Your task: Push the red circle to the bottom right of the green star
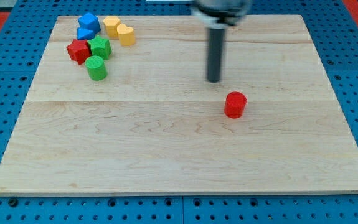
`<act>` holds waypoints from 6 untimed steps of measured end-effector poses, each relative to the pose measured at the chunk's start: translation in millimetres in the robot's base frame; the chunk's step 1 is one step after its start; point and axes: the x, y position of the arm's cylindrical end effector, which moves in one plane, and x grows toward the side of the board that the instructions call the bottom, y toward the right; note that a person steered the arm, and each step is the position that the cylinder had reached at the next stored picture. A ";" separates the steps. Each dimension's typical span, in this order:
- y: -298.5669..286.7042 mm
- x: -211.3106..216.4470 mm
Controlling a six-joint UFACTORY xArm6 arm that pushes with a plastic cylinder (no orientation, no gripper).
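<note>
The red circle stands alone on the wooden board, right of the middle. My tip is just above and to the left of it, a short gap away, not touching. The green star sits in a cluster at the view's top left, touching a red star-like block on its left and a green round block just below it.
The same cluster holds two blue blocks and two yellow blocks above and to the right of the green star. Blue pegboard surrounds the board on all sides.
</note>
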 end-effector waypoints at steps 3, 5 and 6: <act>-92.4 42.5; -201.7 -12.5; -173.9 58.5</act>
